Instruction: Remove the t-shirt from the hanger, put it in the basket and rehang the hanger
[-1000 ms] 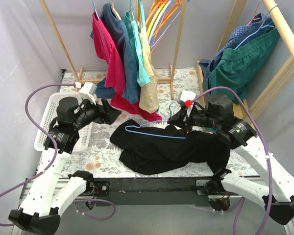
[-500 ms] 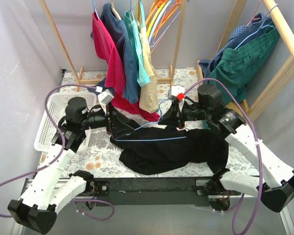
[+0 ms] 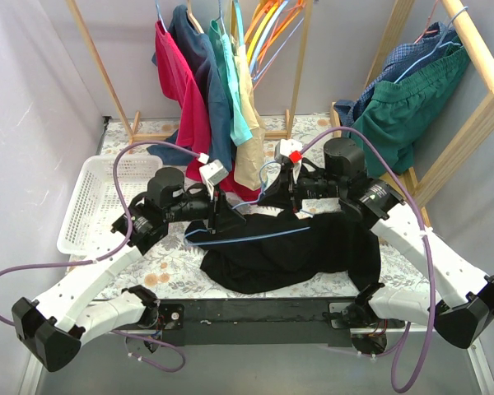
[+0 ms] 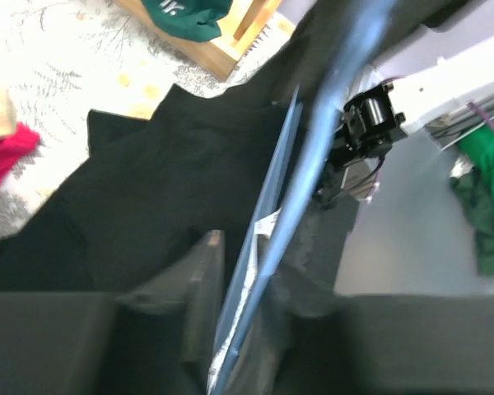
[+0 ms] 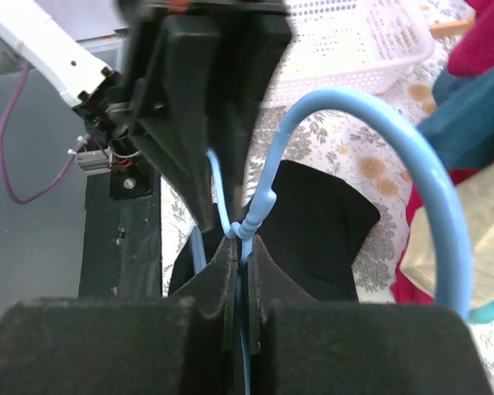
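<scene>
Your left gripper [image 4: 243, 271] has swung in, narrowing around the hanger [image 3: 255, 236] bar (grip unclear); right gripper [image 5: 240, 247] clamps its neck, so shirt [image 3: 288, 257] peel next.

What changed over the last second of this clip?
The left gripper swung right from beside the basket to the t-shirt, its fingers now straddling the hanger. The right gripper, shut on the hanger's neck, drew it slightly back and left. The t-shirt stays on the table; the hung clothes are unchanged.
</scene>
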You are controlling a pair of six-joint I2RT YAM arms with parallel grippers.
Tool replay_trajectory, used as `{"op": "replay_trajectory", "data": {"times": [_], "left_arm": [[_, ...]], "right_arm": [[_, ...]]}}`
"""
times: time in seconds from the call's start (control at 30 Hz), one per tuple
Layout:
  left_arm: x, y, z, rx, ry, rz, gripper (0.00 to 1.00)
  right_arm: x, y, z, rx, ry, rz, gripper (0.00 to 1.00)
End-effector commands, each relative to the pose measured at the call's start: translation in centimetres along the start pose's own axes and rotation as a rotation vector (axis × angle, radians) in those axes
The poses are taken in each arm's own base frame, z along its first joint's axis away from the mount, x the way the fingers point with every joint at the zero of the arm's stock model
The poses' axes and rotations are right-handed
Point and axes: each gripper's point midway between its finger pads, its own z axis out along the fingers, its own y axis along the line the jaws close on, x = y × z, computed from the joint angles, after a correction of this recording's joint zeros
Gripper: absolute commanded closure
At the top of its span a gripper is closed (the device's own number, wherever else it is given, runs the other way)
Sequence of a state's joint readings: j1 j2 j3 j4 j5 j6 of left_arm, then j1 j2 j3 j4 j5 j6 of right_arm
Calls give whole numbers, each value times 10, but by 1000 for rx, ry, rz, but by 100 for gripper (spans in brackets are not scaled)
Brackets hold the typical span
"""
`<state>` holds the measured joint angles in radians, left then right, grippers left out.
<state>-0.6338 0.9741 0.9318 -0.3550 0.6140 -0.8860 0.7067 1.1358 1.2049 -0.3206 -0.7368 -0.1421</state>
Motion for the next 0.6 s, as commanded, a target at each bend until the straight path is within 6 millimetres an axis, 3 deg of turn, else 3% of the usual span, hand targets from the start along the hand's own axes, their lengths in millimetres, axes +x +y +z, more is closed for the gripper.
{"op": "replay_trajectory", "data": {"times": [0.0, 0.1, 0.17, 0.4, 0.43, 0.53, 0.57], "left_arm": [[-10, 18, -4, -131, -36, 11, 86], [-11, 17, -6, -135, -33, 14, 86], [-13, 16, -8, -137, -39, 22, 100], [-25, 8, -21, -142, -102, 67, 100], [-31, 5, -26, -153, -128, 81, 100], [-42, -2, -38, -165, -160, 107, 100], [-44, -2, -41, -178, -165, 108, 100]], "right_arm": [[-33, 8, -5, -22, -78, -68, 99], [-32, 9, -5, -30, -74, -69, 99], [-30, 9, -5, -30, -69, -66, 99], [-31, 9, -7, -20, -75, -71, 98], [-30, 7, -7, -5, -74, -70, 75], [-30, 1, -9, 44, -78, -71, 37], [-29, -3, -9, 64, -77, -69, 33]]}}
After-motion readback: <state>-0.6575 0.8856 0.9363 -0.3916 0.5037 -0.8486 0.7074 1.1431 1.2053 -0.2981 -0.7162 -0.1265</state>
